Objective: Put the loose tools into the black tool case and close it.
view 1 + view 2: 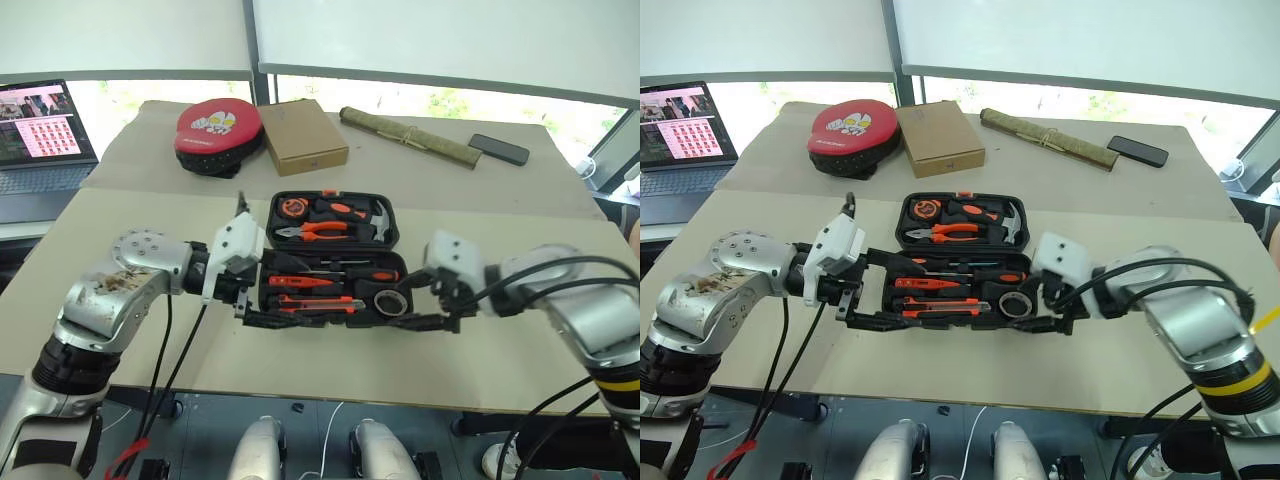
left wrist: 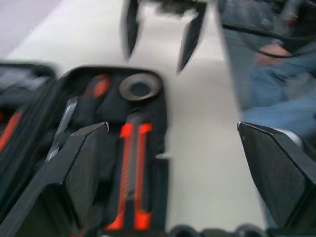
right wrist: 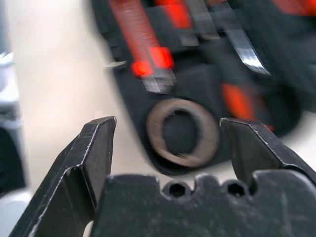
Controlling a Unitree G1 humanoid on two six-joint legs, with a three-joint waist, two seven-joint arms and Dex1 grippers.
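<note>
A pale beige worktop (image 1: 120, 300) carries everything. Near its middle lies the black tool case (image 1: 334, 260), opened flat with both halves facing up. Toward the far edge sit a round red-and-black pad (image 1: 215, 135), a flat brown cardboard box (image 1: 302, 135) just beside it, a long rolled olive bundle (image 1: 408, 137), and a dark phone (image 1: 499, 149) near the bundle's end.

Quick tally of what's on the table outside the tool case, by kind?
Round red-and-black pad: 1
Flat brown cardboard box: 1
Rolled olive bundle: 1
Black phone: 1
Laptop, at the table's left edge: 1
Total: 5
The black tool case lies open with tools in its slots.
</note>
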